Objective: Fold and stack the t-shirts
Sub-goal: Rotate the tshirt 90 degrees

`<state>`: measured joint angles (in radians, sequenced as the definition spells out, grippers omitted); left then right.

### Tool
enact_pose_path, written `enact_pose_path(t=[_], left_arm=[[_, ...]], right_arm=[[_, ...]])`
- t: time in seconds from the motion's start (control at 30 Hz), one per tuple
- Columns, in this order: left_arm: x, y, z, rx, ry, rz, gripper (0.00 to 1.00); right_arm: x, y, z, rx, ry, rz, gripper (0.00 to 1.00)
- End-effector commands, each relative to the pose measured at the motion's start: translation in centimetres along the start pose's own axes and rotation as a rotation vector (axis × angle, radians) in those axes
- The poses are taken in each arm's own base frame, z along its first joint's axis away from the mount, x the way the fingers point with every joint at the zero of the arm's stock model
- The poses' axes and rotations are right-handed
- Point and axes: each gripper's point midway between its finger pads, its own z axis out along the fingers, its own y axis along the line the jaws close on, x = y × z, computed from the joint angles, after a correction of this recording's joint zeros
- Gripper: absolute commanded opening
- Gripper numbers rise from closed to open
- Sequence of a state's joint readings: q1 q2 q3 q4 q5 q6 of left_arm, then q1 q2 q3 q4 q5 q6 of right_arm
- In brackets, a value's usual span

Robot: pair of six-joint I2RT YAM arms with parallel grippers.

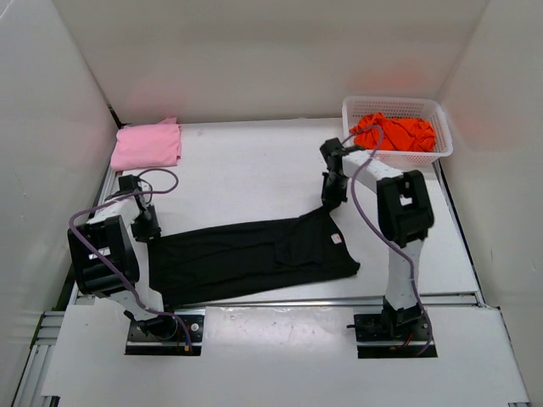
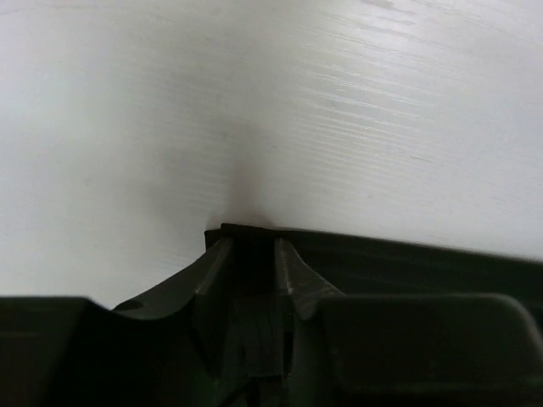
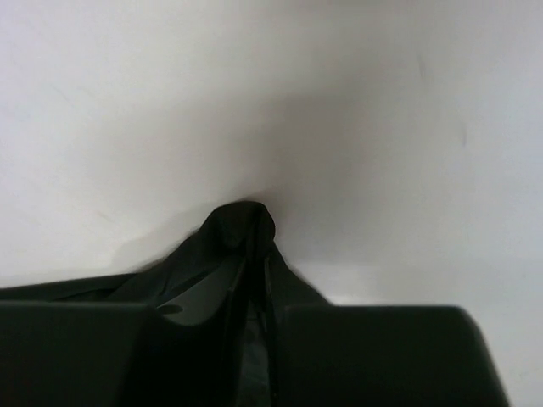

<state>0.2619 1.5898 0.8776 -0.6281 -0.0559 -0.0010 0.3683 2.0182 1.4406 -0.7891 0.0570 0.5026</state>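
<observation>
The black t-shirt (image 1: 254, 259) lies spread across the table in front of the arms. My left gripper (image 1: 146, 229) is opening at its far left corner; the left wrist view shows the black hem (image 2: 250, 231) between the fingers. My right gripper (image 1: 332, 203) is shut on its far right corner, and the right wrist view shows a peak of black cloth (image 3: 242, 222) bunched between the fingers. The pink t-shirt (image 1: 148, 144) lies folded at the back left. The orange t-shirt (image 1: 394, 132) lies crumpled in the basket.
A white mesh basket (image 1: 434, 112) stands at the back right corner. White walls close in the table on three sides. The table's front rail runs just below the black shirt's near edge.
</observation>
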Motion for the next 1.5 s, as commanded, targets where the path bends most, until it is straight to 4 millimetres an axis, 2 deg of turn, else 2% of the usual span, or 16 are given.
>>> enact_pose_path(t=[0.0,0.07,0.1,0.13,0.2,0.27,0.4,0.5,0.53,0.57,0.63,0.67,0.77,0.9,1.3,1.47], left_arm=[[0.0,1.6,0.0,-0.041,-0.009,-0.037,0.39],[-0.4,1.6,-0.5,-0.041,-0.032,-0.039,0.5],[-0.6,1.7,-0.8,-0.041,-0.047,-0.04,0.61],[-0.6,1.7,-0.8,-0.041,-0.048,-0.04,0.66],[-0.6,0.6,-1.6,0.02,-0.036,-0.038,0.73],[-1.2,0.3,-2.5,0.043,-0.035,-0.037,0.76],[-1.1,0.3,-2.4,0.044,0.006,-0.036,0.78],[-1.1,0.1,-2.4,0.056,0.006,-0.036,0.78],[-1.1,-0.1,-2.5,0.065,0.006,-0.036,0.78],[-1.1,-0.1,-2.5,0.065,0.006,-0.036,0.78],[-1.2,-0.3,-2.5,0.074,0.006,-0.036,0.78],[-1.2,-0.3,-2.5,0.075,0.006,-0.036,0.78],[-1.2,-0.3,-2.5,0.075,0.006,-0.036,0.78],[-1.1,-0.2,-2.8,0.074,-0.007,-0.036,0.79],[0.9,0.1,-4.4,0.054,-0.04,-0.037,0.8],[1.0,0.3,-4.7,0.043,-0.041,-0.037,0.8]], right_arm=[[-7.6,3.0,-1.0,-0.031,-0.142,-0.027,0.13],[-10.2,4.3,0.2,-0.024,-0.147,-0.016,0.13],[-14.7,6.8,-2.8,-0.09,-0.27,-0.013,0.13],[-16.3,7.7,-3.3,-0.112,-0.305,0.004,0.13],[-19.3,10.4,-2.1,-0.226,-0.343,0.072,0.28],[-23.7,13.4,-4.2,-0.436,-0.471,0.136,0.6],[-26.0,15.1,-10.1,-0.563,-0.597,0.197,0.87],[-24.2,11.5,-12.0,-0.416,-0.634,0.203,0.9],[-23.3,10.3,-14.9,-0.396,-0.669,0.217,0.9],[-20.7,7.9,-11.6,-0.282,-0.598,0.239,0.87],[-18.2,5.8,-12.4,-0.258,-0.577,0.273,0.82],[-15.3,4.4,-9.1,-0.203,-0.49,0.284,0.79],[-11.0,2.0,-5.9,-0.117,-0.376,0.375,0.65],[-8.1,0.4,-2.6,-0.054,-0.281,0.526,0.6],[-9.2,-0.2,1.9,0.042,-0.219,0.625,0.59],[-11.4,1.7,2.7,0.013,-0.179,0.587,0.23]])
